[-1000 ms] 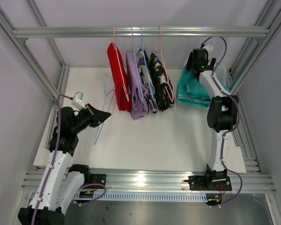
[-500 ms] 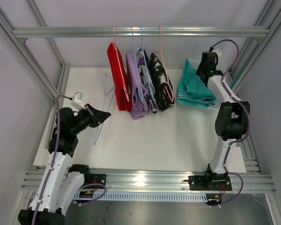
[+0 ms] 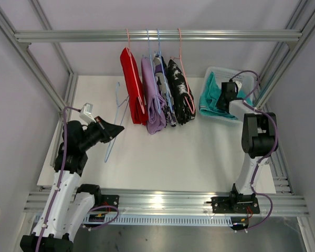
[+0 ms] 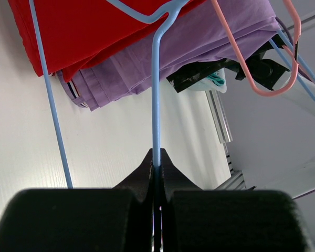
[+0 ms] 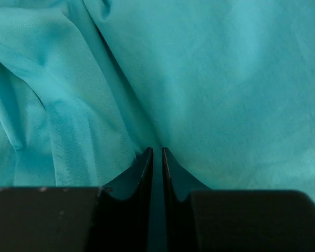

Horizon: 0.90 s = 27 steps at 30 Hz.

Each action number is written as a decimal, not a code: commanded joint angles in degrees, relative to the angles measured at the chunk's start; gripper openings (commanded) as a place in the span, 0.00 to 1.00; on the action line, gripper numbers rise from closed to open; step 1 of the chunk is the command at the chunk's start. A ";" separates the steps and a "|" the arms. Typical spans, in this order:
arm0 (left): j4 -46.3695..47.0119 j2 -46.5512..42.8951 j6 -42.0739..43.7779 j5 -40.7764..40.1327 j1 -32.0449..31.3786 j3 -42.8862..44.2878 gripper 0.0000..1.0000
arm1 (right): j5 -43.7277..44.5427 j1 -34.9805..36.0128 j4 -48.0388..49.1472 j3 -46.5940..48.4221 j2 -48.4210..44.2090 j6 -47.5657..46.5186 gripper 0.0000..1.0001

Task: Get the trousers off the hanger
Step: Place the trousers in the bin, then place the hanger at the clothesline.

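Since 1 second ago my right arm has come down from above the teal trousers (image 3: 212,102) and folded in low. My right tool (image 5: 157,151) is now nosed into them where they lie in the white basket (image 3: 219,70) at the right rear of the desk (image 3: 163,152). My left arm has not shifted.

The right tool's jaws stand almost pressed together, with a sliver of teal in the slit and a crease running to the tips, so I read it as pinching a fold. My left tool (image 4: 156,164) is pressed tight on the wire of the empty blue hanger (image 4: 156,94).

The other 4 are not yet off. The red trousers (image 3: 132,86), lilac trousers (image 3: 153,102), print trousers (image 3: 166,102) and black blotched trousers (image 3: 181,94) hang crowded together on the rail (image 3: 68,37).

My worries:
- If my right arm lifts with that fold caught, it could drag the teal pair back out or tip the light basket.
- The blue hanger is held on 1 thin wire, so it may pivot in my grip, and its end sits near the red pair, where it could snag.
- The 4 pairs hang so close that pulling 1 may tug a neighbour or unhook its hanger.
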 commanded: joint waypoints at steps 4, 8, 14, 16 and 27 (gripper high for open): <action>1.47 -1.41 2.14 -1.16 -0.89 0.45 0.00 | -3.95 -0.16 -6.40 8.72 -3.05 1.63 0.24; 1.12 -1.94 3.02 -1.86 -0.98 1.24 0.00 | -5.18 -0.16 -10.09 12.52 -6.73 1.55 0.42; -3.61 -2.82 8.38 -6.95 -2.20 6.15 0.00 | -9.65 0.19 -9.31 5.88 -15.51 1.89 0.54; -4.68 -2.99 9.79 -8.54 -2.47 7.04 0.00 | -12.64 0.45 -8.43 3.14 -18.34 2.51 0.57; -8.11 -3.18 13.22 -15.83 -2.56 13.89 0.00 | -14.86 10.90 -5.00 -17.08 -39.61 3.65 0.62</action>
